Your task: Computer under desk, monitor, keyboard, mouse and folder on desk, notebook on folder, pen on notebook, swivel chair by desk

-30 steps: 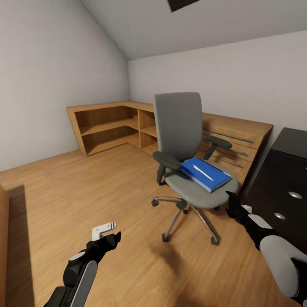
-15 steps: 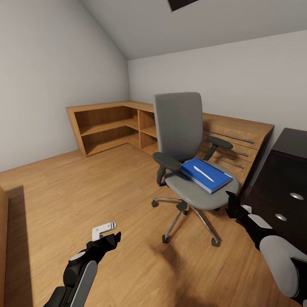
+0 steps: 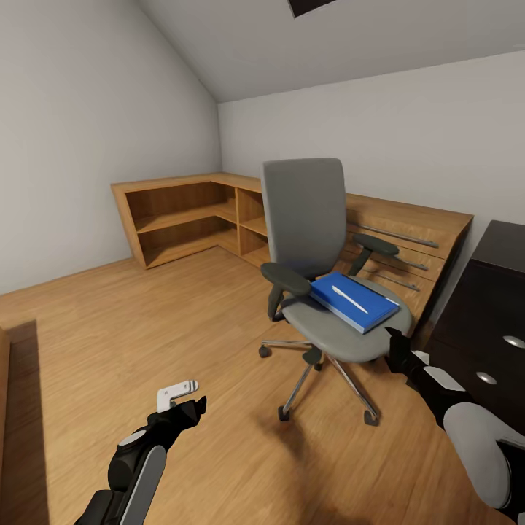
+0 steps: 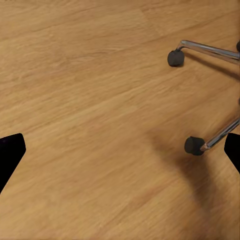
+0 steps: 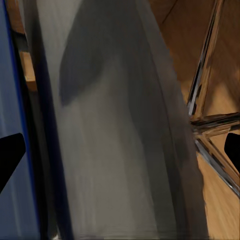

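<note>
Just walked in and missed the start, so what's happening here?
The robot faces the swivel chair, where the folder lies on the seat with the pen on top. The right gripper hovers by the seat's front edge; the left gripper hangs open over bare floor. Nothing is held.

Head camera looks down across the room at the swivel chair (image 3: 321, 270); the left wrist camera views mostly bare floor, the right its seat and the folder closely.

Open floor (image 3: 182, 321) left of swivel chair (image 3: 313, 240) — dark drawer unit (image 3: 485, 321) crowds right.
</note>
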You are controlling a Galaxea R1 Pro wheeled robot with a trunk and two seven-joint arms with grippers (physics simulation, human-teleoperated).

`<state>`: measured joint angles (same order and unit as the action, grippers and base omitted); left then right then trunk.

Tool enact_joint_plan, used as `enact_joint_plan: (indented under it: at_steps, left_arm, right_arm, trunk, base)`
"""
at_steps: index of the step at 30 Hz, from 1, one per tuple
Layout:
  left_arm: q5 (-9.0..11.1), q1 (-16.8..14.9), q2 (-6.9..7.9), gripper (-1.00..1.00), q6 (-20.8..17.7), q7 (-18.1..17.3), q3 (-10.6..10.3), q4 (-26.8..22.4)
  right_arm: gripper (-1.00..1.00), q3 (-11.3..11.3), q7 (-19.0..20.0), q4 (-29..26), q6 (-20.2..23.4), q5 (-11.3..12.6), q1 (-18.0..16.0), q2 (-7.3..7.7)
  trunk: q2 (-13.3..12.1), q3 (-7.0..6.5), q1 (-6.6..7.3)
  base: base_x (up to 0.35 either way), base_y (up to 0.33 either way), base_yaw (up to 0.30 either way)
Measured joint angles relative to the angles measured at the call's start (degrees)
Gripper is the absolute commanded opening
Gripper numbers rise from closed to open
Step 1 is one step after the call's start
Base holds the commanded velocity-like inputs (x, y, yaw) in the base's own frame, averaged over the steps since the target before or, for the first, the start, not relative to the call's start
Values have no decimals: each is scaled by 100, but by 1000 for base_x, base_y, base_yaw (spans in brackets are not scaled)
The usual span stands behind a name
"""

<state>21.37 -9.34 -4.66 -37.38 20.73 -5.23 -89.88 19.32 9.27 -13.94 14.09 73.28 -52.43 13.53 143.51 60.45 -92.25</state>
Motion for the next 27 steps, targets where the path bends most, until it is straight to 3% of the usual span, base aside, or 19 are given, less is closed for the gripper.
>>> enact_joint_plan:
  at_steps: [7, 27]
  left_arm:
    - [0, 2, 0, 100, 8, 0, 0, 3]
    - [0, 3, 0, 100, 8, 0, 0, 3]
  right_arm:
    - [100, 0, -15, -4, -5, -3, 0, 0]
    - [100, -4, 1, 0, 0, -10, 1, -8]
  trunk:
    - [0, 0, 1]
    - [0, 0, 2]
  base:
    - [90, 0, 0]
    - [215, 0, 0]
